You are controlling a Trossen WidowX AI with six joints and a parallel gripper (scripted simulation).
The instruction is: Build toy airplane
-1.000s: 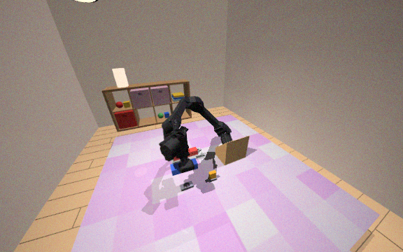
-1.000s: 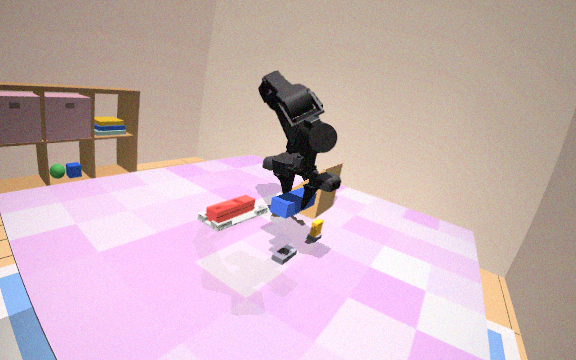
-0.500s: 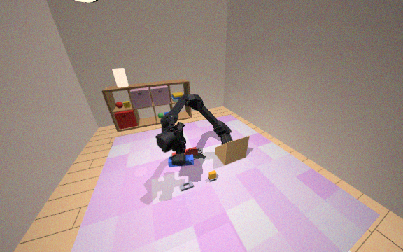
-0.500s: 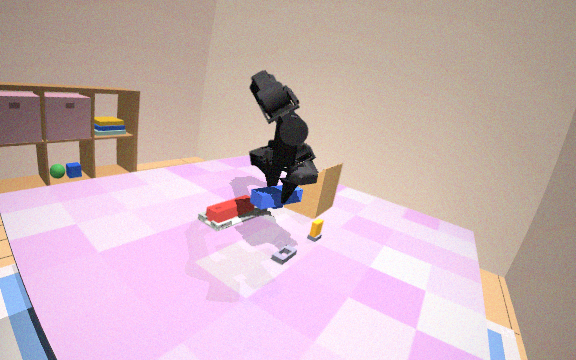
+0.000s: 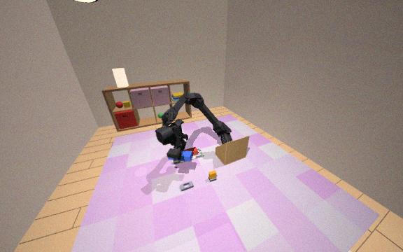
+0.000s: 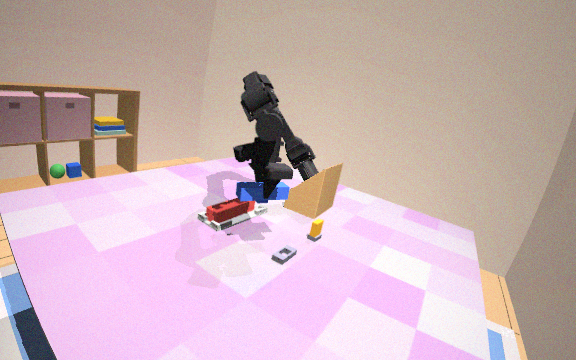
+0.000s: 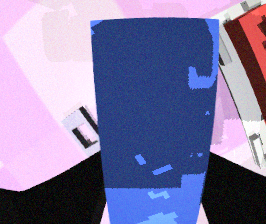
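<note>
The red fuselage [image 5: 195, 151] [image 6: 229, 211] [image 7: 258, 42] lies lengthwise in the white cradle [image 6: 240, 221] [image 7: 241, 97] and looks flat. My gripper [image 5: 179, 156] [image 6: 271, 194] [image 7: 152, 153] is shut on the blue wing [image 5: 187, 156] [image 6: 248, 191] [image 7: 154, 100] and holds it up off the mat, beside the fuselage in the wrist view. The wing's underside and tab are hidden. The orange tail fin [image 5: 212, 175] [image 6: 317, 228] stands upright in a small grey holder [image 6: 314, 237], away from the cradle.
An empty grey holder [image 5: 187, 186] [image 6: 284, 255] with an opening lies near the tail fin; it also shows in the wrist view [image 7: 84, 131]. A tan upright panel [image 5: 236, 150] [image 6: 313, 195] stands by the arm's base. A shelf [image 5: 154, 105] stands at the back.
</note>
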